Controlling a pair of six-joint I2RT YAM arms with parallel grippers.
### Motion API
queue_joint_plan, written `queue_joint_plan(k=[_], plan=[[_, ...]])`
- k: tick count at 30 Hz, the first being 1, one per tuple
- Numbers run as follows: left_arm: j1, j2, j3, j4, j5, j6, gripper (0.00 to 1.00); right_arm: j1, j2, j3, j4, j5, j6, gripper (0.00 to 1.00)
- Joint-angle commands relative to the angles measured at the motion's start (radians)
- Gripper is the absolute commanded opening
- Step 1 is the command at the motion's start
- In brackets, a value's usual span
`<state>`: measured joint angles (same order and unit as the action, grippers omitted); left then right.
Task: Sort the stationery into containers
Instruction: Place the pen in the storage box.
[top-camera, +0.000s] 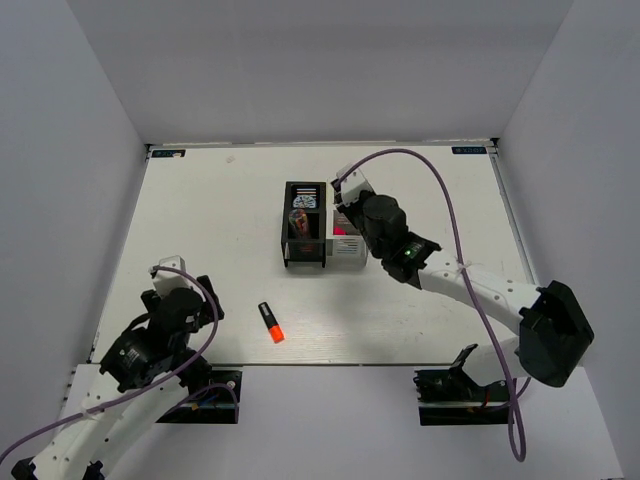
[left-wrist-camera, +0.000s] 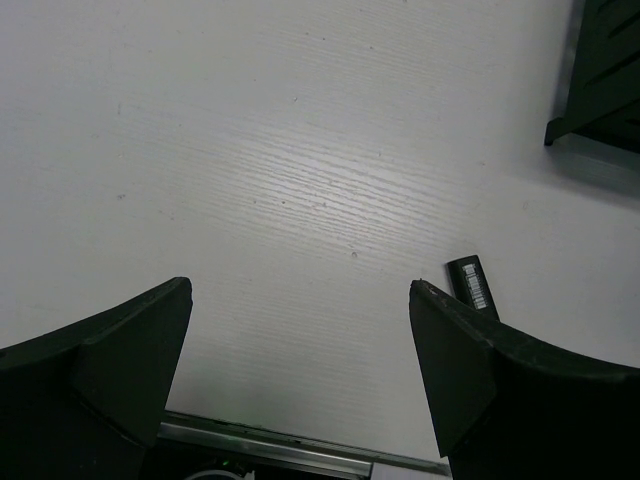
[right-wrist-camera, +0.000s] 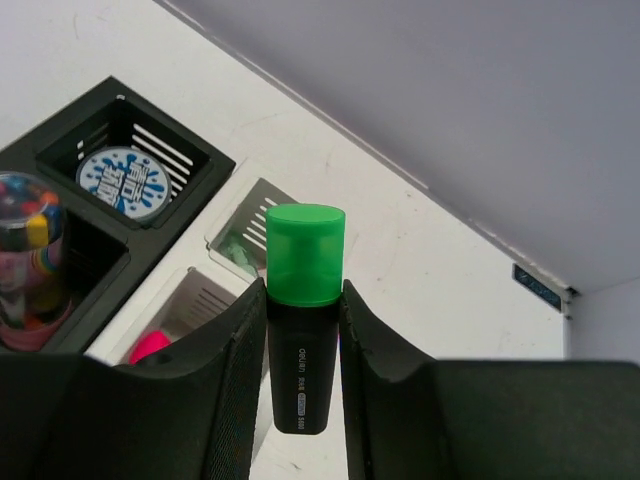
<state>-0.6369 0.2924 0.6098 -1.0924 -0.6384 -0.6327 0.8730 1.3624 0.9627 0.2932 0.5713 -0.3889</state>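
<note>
My right gripper is shut on a black highlighter with a green cap, held upright above the white bins of the containers. In the far black bin lies a blue-white roll, and in the near black bin a pink capsule case. The far white bin holds a pale-green tube; a pink end shows in the near white bin. An orange-ended highlighter lies on the table. My left gripper hangs open just left of it, with its black end beside the right finger.
The black bin's slotted corner shows at the top right of the left wrist view. The right arm's purple cable loops over the table's right half. White walls enclose the table on three sides.
</note>
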Motion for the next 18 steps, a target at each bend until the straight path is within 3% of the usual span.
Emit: queue_joint_plan(k=[1, 11, 18], plan=[[0.0, 0.025, -0.007, 0.022, 0.026, 0.019, 1.0, -0.055, 0.015, 0.016, 0.132, -0.092, 0.115, 0.0], [0.0, 0.036, -0.012, 0.035, 0.034, 0.03, 1.0, -0.164, 0.07, 0.057, -0.003, -0.347, 0.338, 0.0], [0.002, 0.051, -0.012, 0.042, 0.052, 0.039, 1.0, -0.18, 0.144, 0.062, 0.046, -0.444, 0.329, 0.0]])
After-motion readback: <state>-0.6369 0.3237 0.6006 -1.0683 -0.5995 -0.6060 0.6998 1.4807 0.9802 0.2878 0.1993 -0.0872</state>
